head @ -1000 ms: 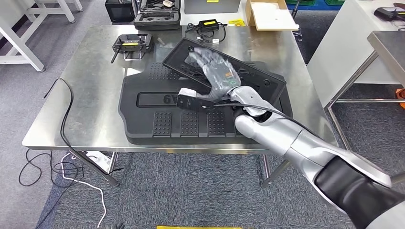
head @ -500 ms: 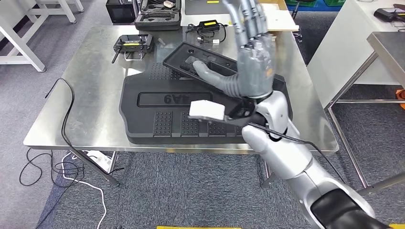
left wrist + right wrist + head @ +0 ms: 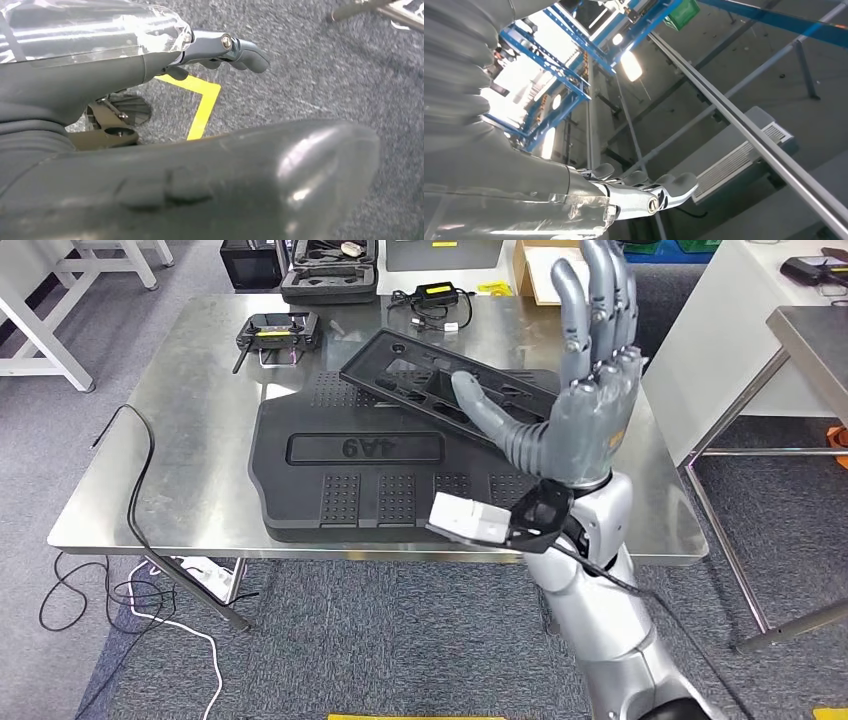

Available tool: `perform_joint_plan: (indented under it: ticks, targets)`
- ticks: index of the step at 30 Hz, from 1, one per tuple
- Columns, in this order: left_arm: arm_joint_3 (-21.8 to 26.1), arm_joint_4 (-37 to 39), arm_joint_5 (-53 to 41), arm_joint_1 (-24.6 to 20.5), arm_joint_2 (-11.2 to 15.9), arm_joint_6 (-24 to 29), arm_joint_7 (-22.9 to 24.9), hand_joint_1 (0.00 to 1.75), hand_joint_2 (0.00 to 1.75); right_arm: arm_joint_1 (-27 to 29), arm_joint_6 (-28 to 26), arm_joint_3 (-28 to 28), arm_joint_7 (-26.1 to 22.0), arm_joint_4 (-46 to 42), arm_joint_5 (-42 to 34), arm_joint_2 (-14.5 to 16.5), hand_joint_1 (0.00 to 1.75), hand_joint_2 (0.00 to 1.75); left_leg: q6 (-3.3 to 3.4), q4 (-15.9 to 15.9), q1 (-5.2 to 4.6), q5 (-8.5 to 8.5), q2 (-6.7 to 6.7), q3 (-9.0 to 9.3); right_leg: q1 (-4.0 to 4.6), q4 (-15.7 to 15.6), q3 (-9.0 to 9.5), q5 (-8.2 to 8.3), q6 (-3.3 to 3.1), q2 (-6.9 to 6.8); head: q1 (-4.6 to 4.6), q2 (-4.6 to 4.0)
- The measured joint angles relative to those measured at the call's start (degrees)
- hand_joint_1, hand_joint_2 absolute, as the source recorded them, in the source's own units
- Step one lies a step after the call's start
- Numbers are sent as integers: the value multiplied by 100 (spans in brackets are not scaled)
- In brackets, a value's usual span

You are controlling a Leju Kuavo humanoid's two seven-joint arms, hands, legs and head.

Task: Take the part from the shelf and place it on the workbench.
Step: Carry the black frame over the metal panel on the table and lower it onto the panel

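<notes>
On the workbench [image 3: 180,440], filling the middle of your head view, a large moulded panel [image 3: 330,490] lies flat. A smaller part [image 3: 420,375] rests tilted across its upper right corner. Toward the upper left of the frame you have a remote controller [image 3: 278,332] on the bench, with a charger [image 3: 437,292] to its right near the far edge. A cable [image 3: 135,475] runs over the bench's left edge. The right hand [image 3: 585,390] stands raised at right of centre, in front of the bench's right side.
</notes>
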Motion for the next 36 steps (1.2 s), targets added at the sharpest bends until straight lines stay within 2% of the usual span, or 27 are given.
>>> perform_joint_plan:
  ticks: [9,18,34,36]
  targets:
    - [42,7,101,72,0,264,-42,0,0,854,2,-251,-213,-403,-111,452,0,175,0,-1,0,0,1,1,1,-1,2,-1,0,0,1,0]
    - [65,9,87,135,-1,356,-50,0,0,1536,2,-416,-197,-725,-194,647,0,175,2,-1,-1,-2,1,0,1,-2,3,-1,0,0,1,0]
    - [64,8,108,189,-2,456,-42,0,0,1860,2,-508,-71,-906,-265,773,0,175,3,-1,-1,-3,4,1,1,-2,2,-1,0,1,0,0]
    - [64,8,108,189,-2,456,-42,0,0,1894,2,-515,-83,-930,-266,790,0,175,35,8,-25,-6,6,2,-19,-43,15,24,34,-3,-3,0]
